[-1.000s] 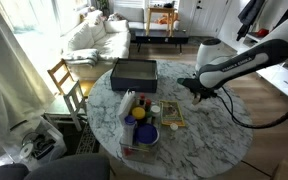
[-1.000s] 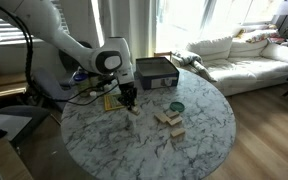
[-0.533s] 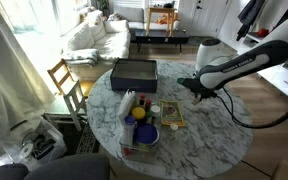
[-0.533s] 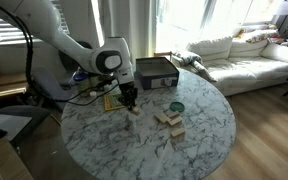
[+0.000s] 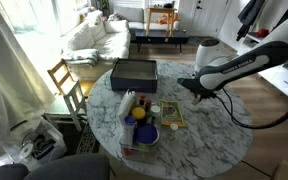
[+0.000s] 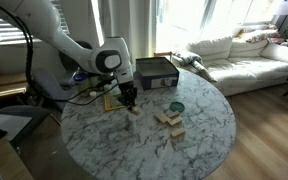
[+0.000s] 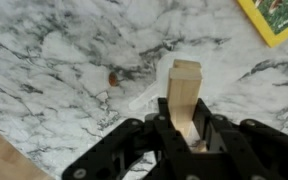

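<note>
My gripper [image 7: 187, 125] is shut on a pale wooden block [image 7: 184, 95] that stands upright between the jaws, its far end pointing at the marble table top [image 7: 64, 60]. In both exterior views the gripper [image 5: 202, 92] [image 6: 129, 100] hangs low over the round table near its edge, and the block can just be made out there. A few loose wooden blocks [image 6: 169, 120] lie stacked near the table's middle, apart from the gripper. A small brown speck [image 7: 112, 76] sits on the marble just beyond the held block.
A black box [image 5: 134, 72] [image 6: 156, 72] stands at one side of the table. A yellow-green book [image 7: 279, 20] [image 6: 112, 100] lies close to the gripper. A clear tub [image 5: 139, 125] of colourful items, a small round dish [image 6: 176, 106], a wooden chair [image 5: 64, 80] and a sofa [image 6: 244, 50] surround the table.
</note>
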